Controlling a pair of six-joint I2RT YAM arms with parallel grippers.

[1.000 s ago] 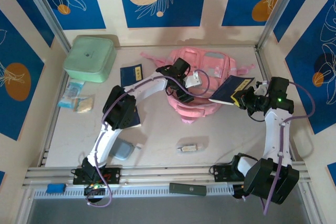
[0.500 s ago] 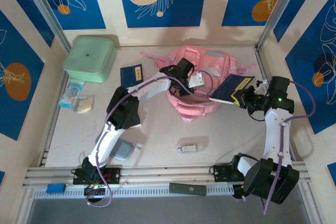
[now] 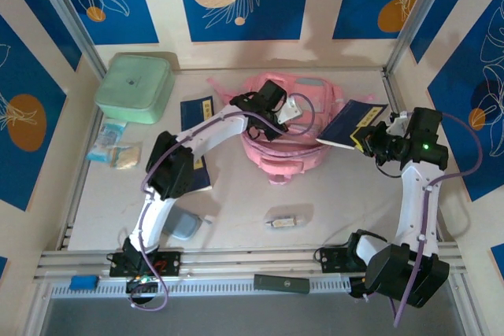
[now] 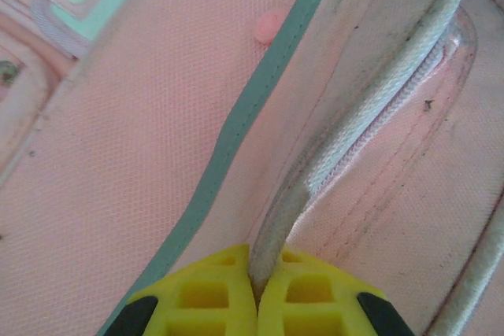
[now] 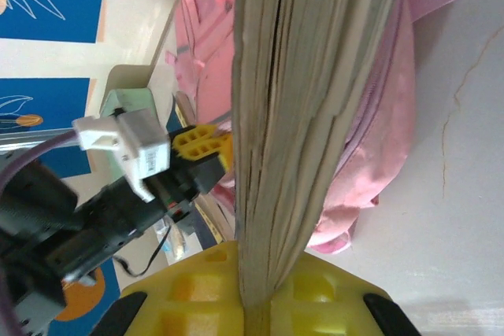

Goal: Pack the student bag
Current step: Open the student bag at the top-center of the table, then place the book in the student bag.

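In the left wrist view the left gripper (image 4: 256,277) pinches the pale zipper edge (image 4: 354,123) of the pink student bag (image 4: 118,155), while overhead the right gripper (image 3: 370,138) clamps a navy book (image 3: 350,122) at the bag's right side.

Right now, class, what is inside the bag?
Pink fabric covers the bag, hiding its inside. Seen: left gripper shut on its zip edge; right gripper holding a book outside.
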